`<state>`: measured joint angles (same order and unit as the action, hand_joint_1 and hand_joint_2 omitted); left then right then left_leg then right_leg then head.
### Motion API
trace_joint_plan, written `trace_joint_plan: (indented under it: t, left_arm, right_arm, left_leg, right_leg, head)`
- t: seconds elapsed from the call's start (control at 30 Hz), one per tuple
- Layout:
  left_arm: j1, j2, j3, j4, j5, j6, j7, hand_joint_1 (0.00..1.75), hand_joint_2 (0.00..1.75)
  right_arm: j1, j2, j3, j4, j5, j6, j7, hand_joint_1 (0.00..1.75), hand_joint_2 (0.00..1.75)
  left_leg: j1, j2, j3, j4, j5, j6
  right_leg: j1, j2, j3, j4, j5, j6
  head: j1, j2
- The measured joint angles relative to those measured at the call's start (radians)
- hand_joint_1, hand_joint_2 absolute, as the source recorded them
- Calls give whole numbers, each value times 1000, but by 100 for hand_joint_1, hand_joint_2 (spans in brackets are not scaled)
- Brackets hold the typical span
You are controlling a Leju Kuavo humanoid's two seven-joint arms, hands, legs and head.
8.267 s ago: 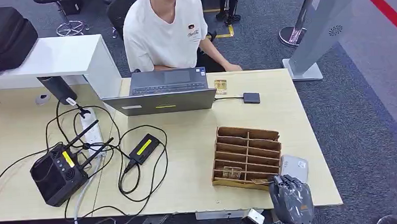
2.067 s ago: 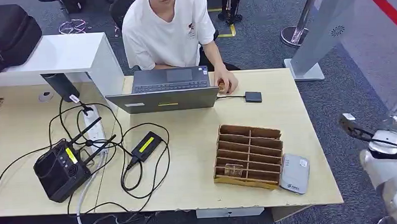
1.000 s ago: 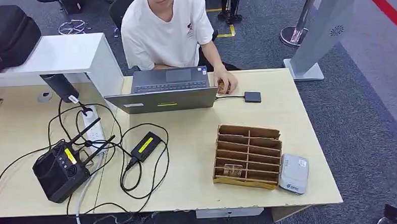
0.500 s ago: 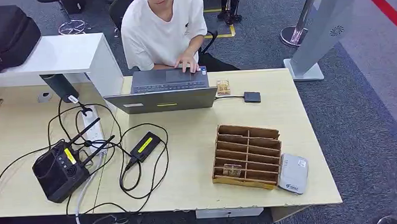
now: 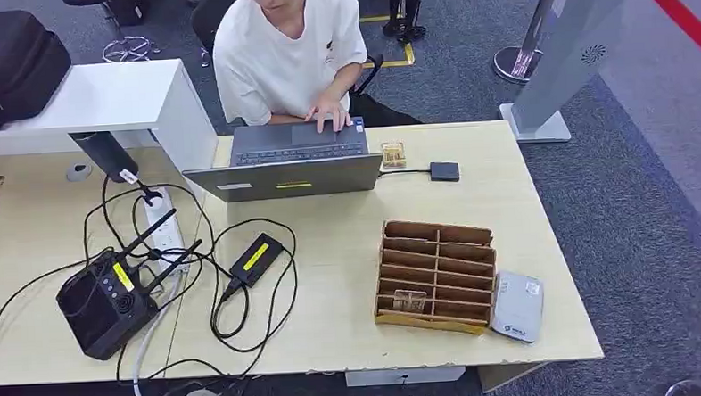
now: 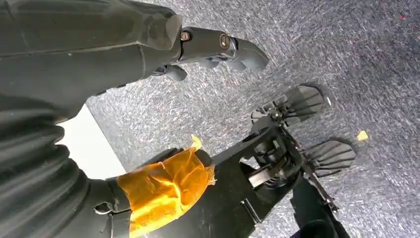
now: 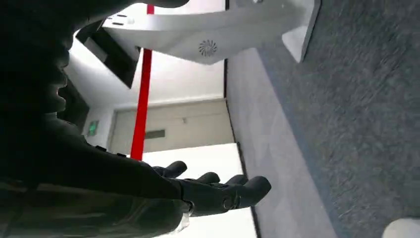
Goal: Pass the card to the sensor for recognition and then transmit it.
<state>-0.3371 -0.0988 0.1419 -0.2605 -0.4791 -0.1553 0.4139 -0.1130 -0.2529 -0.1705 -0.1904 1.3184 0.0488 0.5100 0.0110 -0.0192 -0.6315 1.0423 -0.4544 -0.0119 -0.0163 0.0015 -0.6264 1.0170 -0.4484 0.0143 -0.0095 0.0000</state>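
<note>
Fingers of both hands lie loosely extended and apart, holding nothing, well away from the cards.

Head view: a light wooden table (image 5: 353,332) carries a wooden slotted card rack (image 5: 436,276) at its near right, with one card (image 5: 410,301) lying in a near-left compartment. Just right of the rack, touching it or nearly so, sits a pale grey card sensor (image 5: 518,307). Another card (image 5: 392,154) lies at the far edge, beside an open laptop (image 5: 287,165) on which a person's hand (image 5: 329,114) rests. To the near left stands a black box with antennas (image 5: 104,302) among black cables (image 5: 236,323). Left wrist view: the left hand (image 6: 198,47) hangs over grey carpet (image 6: 356,54), fingers slightly spread. Right wrist view: the right hand (image 7: 208,191) hangs with fingers extended, near a grey floor stand (image 7: 223,37).
</note>
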Motion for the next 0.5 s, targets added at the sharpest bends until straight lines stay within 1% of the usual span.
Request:
trace_joint_plan:
  t: [0.17, 0.23, 0.3, 0.4, 0.5]
  left_arm:
    - [-1, -5, 9, 0, -2, 5, 0, 0, 175]
    - [-3, -6, 11, 0, -20, 0, 8, 0, 175]
    - [-4, -7, 11, 0, -36, 7, 18, 0, 175]
    - [-4, -9, 11, 0, -46, 30, 15, 0, 175]
    - [-4, -9, 11, 0, -56, 31, 14, 0, 175]
  right_arm:
    - [16, 50, -16, 3, -2, 16, -5, 0, 175]
    - [20, 67, -19, 4, 1, 21, -8, 0, 175]
    - [21, 80, -22, 4, 1, 17, -8, 0, 175]
    - [20, 96, -29, 4, 6, -6, -16, 0, 175]
    - [20, 105, -31, 4, 11, -6, -16, 0, 175]
  left_leg:
    - [0, 1, 0, 0, 0, 0]
    - [0, 1, 0, 0, 0, -1]
    - [0, 2, 0, 0, 0, -1]
    - [0, 2, 0, 0, 0, -1]
    - [0, 2, 0, 0, 0, -1]
  right_leg:
    - [0, 1, 0, 0, 0, 0]
    - [0, 1, 0, 0, 0, 0]
    - [0, 2, 0, 0, 0, 0]
    - [0, 2, 0, 0, 0, 0]
    - [0, 2, 0, 0, 0, 0]
  head:
    - [0, 0]
    - [0, 0]
    - [0, 0]
    - [0, 0]
    - [0, 0]
